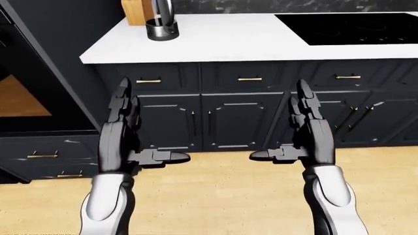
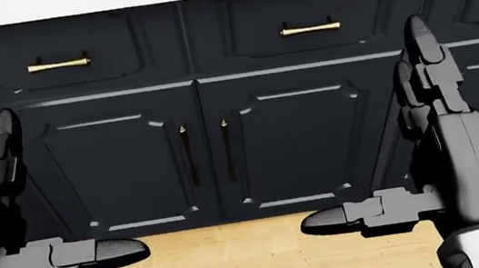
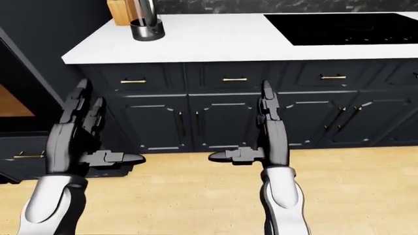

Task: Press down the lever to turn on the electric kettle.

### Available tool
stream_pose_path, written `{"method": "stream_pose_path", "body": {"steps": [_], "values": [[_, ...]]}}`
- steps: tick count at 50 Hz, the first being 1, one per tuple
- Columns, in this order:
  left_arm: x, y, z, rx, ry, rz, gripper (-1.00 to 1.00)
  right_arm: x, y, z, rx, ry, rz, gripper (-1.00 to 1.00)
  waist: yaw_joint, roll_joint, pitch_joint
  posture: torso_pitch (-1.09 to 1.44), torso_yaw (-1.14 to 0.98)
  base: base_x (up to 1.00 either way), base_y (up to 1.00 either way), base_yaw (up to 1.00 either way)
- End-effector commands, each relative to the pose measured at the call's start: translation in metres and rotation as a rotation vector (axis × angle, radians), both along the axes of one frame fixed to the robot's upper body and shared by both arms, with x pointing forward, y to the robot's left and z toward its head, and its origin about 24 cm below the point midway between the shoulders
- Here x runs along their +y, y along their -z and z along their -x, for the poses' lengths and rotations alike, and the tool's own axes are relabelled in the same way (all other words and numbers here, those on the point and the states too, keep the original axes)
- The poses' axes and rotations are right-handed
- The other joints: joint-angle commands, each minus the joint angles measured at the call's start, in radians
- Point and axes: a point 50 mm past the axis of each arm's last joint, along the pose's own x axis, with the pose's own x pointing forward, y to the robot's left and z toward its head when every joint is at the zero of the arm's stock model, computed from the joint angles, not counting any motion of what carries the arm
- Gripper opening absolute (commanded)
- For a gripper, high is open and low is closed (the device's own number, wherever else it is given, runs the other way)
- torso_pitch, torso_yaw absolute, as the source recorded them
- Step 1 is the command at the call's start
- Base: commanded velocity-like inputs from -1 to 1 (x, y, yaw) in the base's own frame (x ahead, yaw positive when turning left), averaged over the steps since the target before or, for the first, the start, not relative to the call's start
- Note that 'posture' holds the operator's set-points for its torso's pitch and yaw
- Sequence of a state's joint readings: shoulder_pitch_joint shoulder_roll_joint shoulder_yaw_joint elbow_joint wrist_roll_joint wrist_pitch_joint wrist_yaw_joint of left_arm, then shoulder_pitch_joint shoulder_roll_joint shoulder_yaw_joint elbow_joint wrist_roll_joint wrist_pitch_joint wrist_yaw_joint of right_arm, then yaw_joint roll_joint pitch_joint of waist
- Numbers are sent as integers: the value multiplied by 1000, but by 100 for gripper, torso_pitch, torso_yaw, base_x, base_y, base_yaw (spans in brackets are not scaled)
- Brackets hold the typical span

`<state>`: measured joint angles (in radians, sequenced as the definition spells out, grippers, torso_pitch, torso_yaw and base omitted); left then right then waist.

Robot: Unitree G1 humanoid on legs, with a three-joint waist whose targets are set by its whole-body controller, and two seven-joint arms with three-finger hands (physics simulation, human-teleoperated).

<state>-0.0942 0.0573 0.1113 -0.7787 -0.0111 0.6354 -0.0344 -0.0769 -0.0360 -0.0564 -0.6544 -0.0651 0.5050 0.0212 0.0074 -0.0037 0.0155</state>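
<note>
Both robot hands [image 1: 140, 129] [image 1: 297, 128] spread, empty; prob. kettle [image 1: 161, 22] on white counter [image 1: 215, 44], navy cabinets [image 1: 222, 120].

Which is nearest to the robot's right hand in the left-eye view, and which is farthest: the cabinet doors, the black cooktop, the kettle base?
1. Cabinet doors: right beside the right hand, at hand height.
2. Black cooktop: on the counter, upper right.
3. Kettle base: on the counter, upper left, farthest.

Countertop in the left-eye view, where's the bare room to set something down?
The white countertop is bare between the kettle base at its top-left corner and the black cooktop on the right. The crowded spot is that corner, where a wooden block stands beside the kettle.
</note>
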Motion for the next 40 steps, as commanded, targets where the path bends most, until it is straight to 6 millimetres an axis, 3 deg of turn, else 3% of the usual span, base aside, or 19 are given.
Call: {"method": "stream_pose_path", "body": {"steps": [1, 10, 11, 13, 22, 28, 33, 36, 38, 39, 40], "values": [[-1, -12, 4, -80, 3, -8, 100, 2, -13, 3, -77, -6, 8, 100, 0, 0, -15, 0, 0, 0, 0, 2], [-1, -11, 4, -78, 3, -8, 100, 3, -14, 5, -76, -7, 11, 100, 1, 0, -19, 0, 0, 0, 0, 2], [-1, -10, 4, -78, 3, -8, 100, 4, -14, 5, -77, -8, 11, 100, 2, 4, -36, 0, 0, 0, 0, 13], [-1, -10, 4, -78, 3, -7, 100, 4, -14, 5, -77, -8, 13, 100, 1, 5, -17, 0, 0, 0, 0, 22], [-2, -8, 4, -77, 3, -8, 100, 4, -14, 5, -79, -8, 16, 100, 11, 5, -5, 0, 0, 0, 0, 25], [-2, -8, 4, -77, 3, -8, 100, 4, -15, 6, -81, -9, 14, 100, 11, 45, 2, 0, 0, 0, 0, 43], [-2, -8, 5, -77, 3, -8, 100, 4, -15, 6, -82, -11, 13, 100, 15, 19, -4, 0, 0, 0, 0, 43], [-2, -8, 5, -77, 3, -8, 100, 4, -15, 5, -83, -11, 14, 100, 12, -26, 5, 0, 0, 0, 0, 43], [-2, -8, 5, -77, 4, -8, 100, 4, -15, 5, -80, -12, 12, 100, 9, -75, 7, 0, 0, 0, 0, 42], [-2, -8, 5, -76, 4, -8, 100, 5, -14, 5, -78, -12, 13, 100, -12, -33, 6, 0, 0, 0, 0, 12], [-2, -7, 5, -76, 5, -7, 100, 5, -14, 5, -77, -13, 13, 100, -4, -40, 26, 0, 0, 0, 0, 0]]}}
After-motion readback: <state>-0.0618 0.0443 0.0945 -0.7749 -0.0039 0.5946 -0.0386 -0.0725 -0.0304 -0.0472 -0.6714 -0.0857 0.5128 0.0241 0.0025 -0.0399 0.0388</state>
